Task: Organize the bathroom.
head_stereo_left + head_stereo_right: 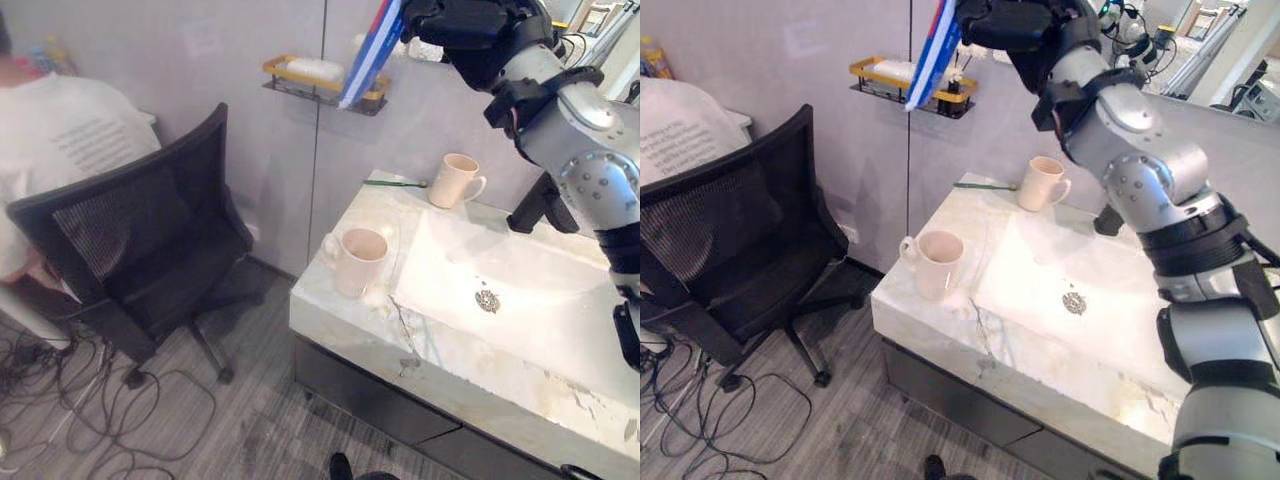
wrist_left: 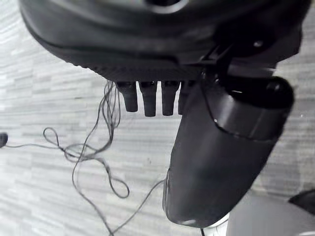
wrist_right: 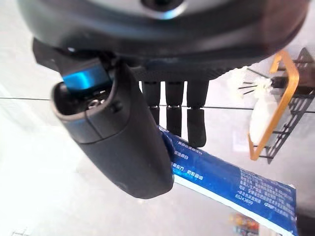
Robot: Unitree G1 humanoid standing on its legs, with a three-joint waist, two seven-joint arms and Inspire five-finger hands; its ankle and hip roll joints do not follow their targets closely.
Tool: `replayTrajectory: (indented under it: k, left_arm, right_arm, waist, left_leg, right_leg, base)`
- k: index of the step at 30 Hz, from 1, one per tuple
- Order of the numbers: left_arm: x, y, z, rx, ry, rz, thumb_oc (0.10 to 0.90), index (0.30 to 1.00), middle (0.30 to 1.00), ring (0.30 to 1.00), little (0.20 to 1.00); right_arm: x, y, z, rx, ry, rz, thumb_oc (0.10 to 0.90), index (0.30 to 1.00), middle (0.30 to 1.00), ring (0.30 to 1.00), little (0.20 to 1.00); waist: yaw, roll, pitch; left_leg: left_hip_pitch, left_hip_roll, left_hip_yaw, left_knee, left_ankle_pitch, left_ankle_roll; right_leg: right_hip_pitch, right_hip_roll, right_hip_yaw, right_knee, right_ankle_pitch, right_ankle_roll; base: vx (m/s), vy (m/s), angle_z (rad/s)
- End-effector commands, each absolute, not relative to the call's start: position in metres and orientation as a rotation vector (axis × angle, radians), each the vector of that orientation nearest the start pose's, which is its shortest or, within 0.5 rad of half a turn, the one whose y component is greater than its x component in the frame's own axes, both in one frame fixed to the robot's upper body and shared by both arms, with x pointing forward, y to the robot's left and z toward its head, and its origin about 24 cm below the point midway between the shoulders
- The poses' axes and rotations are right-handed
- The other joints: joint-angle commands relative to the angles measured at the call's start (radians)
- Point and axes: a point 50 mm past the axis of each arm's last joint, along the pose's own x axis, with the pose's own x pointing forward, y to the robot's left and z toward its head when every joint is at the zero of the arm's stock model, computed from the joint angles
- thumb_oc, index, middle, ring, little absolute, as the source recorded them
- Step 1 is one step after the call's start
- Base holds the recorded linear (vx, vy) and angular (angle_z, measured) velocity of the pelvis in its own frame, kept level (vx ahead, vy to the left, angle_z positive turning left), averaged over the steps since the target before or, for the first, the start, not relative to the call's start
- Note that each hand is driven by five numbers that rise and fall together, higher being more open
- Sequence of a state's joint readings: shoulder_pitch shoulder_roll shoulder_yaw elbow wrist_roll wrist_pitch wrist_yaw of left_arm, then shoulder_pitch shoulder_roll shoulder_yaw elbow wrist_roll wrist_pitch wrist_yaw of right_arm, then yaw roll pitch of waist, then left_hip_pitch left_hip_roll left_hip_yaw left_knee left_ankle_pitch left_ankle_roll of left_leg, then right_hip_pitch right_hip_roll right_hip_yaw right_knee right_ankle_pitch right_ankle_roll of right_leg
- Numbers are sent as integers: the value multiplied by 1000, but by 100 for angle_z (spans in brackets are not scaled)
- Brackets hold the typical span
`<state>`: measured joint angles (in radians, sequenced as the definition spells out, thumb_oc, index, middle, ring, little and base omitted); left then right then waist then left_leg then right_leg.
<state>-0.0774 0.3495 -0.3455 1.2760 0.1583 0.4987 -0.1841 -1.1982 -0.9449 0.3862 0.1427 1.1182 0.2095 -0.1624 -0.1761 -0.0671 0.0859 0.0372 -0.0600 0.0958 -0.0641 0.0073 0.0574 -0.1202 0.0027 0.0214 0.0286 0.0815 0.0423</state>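
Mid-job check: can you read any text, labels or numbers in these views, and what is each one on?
On the blue tube pinched in the right robot hand: white print, too small to read reliably.
On the person's white shirt: grey lines of print, too blurred to read.
On the near cup and the far cup: no text to see.

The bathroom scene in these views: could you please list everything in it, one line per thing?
Toothpaste tube: one, blue and white, held up by the wall rack.
Wall rack: one, yellow-rimmed, on the wall, holding white items.
Mugs: two, cream; one at the counter's front corner, one by the wall.
Toothbrush: one, green, lying beside the far mug.
Sink counter: one, white marble.
Office chair: one, black.
Person: one, white shirt, behind the chair.
Right hand: curled round the tube.
Left hand: over the floor.
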Motion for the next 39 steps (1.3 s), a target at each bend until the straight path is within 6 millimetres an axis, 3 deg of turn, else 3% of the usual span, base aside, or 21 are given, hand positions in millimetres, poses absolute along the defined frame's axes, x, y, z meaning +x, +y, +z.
replayTrajectory:
  k: [1,10,19,35,37,39]
  left_arm:
    - [36,307,-139,657,1926,-47,800,900,900,900,900]
    - [22,306,-140,610,1958,-3,800,900,900,900,900]
    - [26,298,-143,575,1937,5,800,900,900,900,900]
    - [39,294,-144,554,1896,6,800,900,900,900,900]
    - [39,296,-144,550,1887,21,800,900,900,900,900]
    - [43,300,-142,556,1865,52,800,900,900,900,900]
  right_arm:
    - [281,-193,452,56,-890,275,400,300,300,300,300]
    - [252,-184,444,-85,-953,304,400,300,300,300,300]
    - [232,-188,431,-50,-967,343,400,300,300,300,300]
    - [233,-194,424,-18,-936,340,400,300,300,300,300]
    - [234,-195,423,1,-937,343,400,300,300,300,300]
    - [233,-195,425,29,-946,342,400,300,300,300,300]
  waist:
    - [-7,-12,-108]
    - [-42,-21,-106]
    - [-77,-20,-103]
    - [-95,-6,-113]
    - [-92,-1,-110]
    - [-78,5,-92]
  left_leg:
    - [-39,14,41,99,-92,-38]
    - [-59,11,86,123,-110,-22]
    - [-71,11,130,154,-125,-22]
    - [-61,6,146,134,-116,-22]
    - [-61,15,152,132,-113,-21]
    - [-80,39,159,188,-131,-19]
  right_leg:
    - [3,-34,10,102,-108,129]
    - [-13,-38,23,107,-107,140]
    - [-18,-40,32,109,-109,146]
    - [-15,-46,34,98,-102,157]
    - [-16,-45,26,122,-119,154]
    - [-39,-31,-4,263,-206,135]
  base:
    - [3,63,-13]
    - [-11,61,-8]
    - [-39,30,-12]
    - [-46,30,-9]
    - [-54,-62,1]
    - [-88,-160,-1]
